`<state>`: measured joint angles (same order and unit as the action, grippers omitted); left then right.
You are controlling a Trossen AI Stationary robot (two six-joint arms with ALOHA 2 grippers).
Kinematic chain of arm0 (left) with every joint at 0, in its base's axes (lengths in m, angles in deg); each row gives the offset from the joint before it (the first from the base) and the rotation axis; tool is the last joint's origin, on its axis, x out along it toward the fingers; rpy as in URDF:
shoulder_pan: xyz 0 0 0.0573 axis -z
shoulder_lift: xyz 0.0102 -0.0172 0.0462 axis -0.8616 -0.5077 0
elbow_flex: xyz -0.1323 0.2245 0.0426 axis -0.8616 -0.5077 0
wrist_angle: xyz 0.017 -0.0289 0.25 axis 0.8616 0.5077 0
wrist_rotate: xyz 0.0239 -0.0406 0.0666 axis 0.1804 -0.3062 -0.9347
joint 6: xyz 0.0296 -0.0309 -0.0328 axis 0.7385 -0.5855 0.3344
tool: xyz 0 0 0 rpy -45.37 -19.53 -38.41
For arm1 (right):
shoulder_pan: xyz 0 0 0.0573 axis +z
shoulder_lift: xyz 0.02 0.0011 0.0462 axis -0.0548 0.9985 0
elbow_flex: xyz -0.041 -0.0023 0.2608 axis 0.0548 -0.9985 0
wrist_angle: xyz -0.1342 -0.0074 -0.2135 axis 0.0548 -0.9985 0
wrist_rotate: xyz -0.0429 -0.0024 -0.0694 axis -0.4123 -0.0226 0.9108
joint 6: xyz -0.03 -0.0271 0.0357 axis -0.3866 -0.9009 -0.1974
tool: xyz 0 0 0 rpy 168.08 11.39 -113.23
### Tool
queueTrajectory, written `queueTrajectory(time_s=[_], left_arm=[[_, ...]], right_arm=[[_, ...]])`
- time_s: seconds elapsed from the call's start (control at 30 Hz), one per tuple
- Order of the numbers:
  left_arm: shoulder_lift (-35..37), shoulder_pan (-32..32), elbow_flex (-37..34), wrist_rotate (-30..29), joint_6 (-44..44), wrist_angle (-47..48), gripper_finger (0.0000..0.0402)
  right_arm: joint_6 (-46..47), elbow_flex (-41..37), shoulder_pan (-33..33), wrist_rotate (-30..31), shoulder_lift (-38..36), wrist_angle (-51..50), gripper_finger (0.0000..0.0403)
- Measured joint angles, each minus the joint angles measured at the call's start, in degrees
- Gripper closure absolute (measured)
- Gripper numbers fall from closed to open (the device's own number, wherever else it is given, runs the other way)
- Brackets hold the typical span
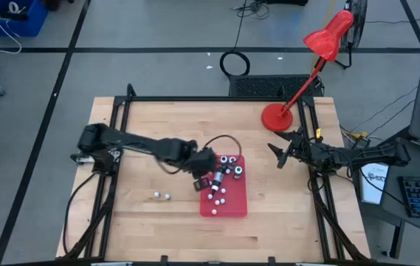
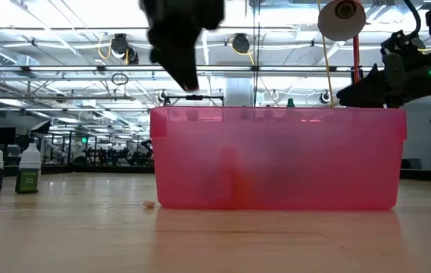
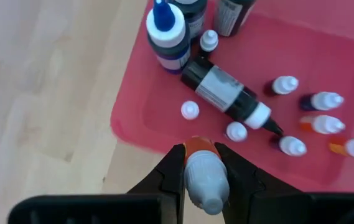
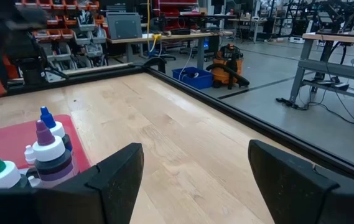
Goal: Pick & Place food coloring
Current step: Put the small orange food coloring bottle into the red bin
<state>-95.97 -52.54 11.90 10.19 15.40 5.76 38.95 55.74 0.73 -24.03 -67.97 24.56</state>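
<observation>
We are in the carrying step: our left gripper [image 3: 204, 177] is clamped on a small orange bottle with a whitish cap [image 3: 204, 177], its fingers [image 3: 170, 177] pressed against both sides, and it hangs just over the red tray's [image 3: 351, 37] left edge, near the middle of the table [image 1: 158, 229]. The rest of the food coloring lies in that tray: tall bottles [image 3: 167, 34] stand at its far end, one dark bottle [image 3: 226, 96] lies on its side, and several little capped bottles [image 3: 323, 101] are scattered across the floor of it. Two more small pieces [image 1: 162, 196] sit on the bare wood left of the tray, toward the table's front edge.

Our right gripper [image 1: 280, 153] waits with its fingers spread wide and empty, near the table's right edge, beside the red lamp base [image 1: 276, 116].

Next, we judge, the bottle must travel a little further over the tray floor, find a gap among the others, and be let go low enough not to bounce or knock the standing ones.
</observation>
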Motion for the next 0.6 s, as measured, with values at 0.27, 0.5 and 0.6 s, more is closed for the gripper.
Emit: queueTrajectory(time_s=[0.27, 0.5, 0.6], left_arm=[[-9.61, -6.26, 2.82, 5.18, 5.04, 0.82, 0.0336], [-13.57, -9.04, 2.82, 5.80, 4.53, 0.60, 0.0336], [-14.96, -9.28, 2.86, 7.45, 4.49, 0.13, 0.0337]], right_arm=[[0.00, 0.00, -0.02, 0.00, 0.53, -0.04, 0.0124], [0.02, 0.00, 0.00, -0.03, 0.75, -0.06, 0.0124], [0.01, 0.00, -0.01, -0.04, 0.83, -0.06, 0.0124]])
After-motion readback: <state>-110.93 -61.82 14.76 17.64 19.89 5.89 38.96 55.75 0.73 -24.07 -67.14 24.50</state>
